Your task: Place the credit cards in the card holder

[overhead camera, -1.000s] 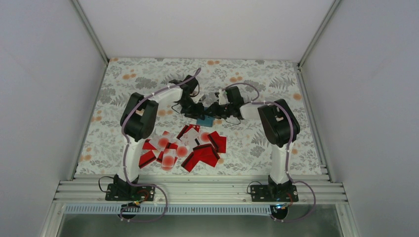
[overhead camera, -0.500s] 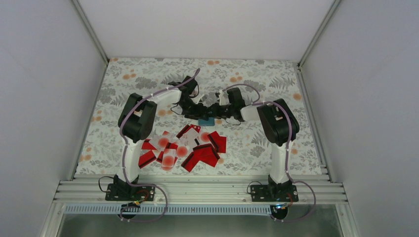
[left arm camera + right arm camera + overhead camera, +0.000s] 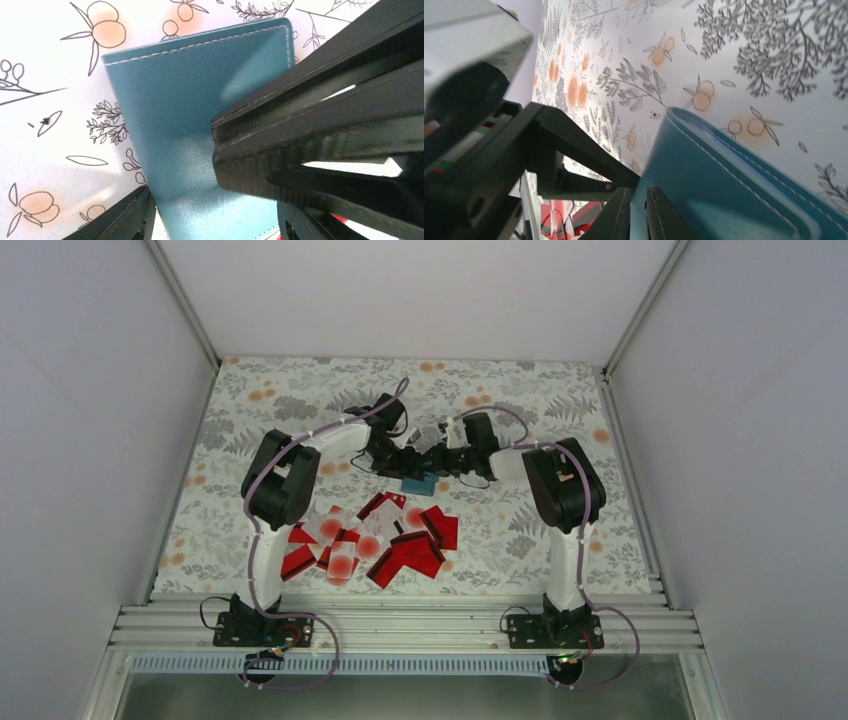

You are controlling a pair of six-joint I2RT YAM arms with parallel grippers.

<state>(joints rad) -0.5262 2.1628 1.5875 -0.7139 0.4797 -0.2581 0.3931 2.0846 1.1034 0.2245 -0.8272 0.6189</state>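
One card holder [image 3: 190,125], left claw [image 3: 212,226] straddling, right claw [image 3: 639,202] pinching its edge

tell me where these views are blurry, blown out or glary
left wrist: the tablecloth is blown out near white, and a pale sheen crosses the card holder, whose stitching is sharp. right wrist: the dark hardware at near left is out of focus, while the card holder's stitched edge is crisp. top external: even light, no glare, the credit cards small but clear.
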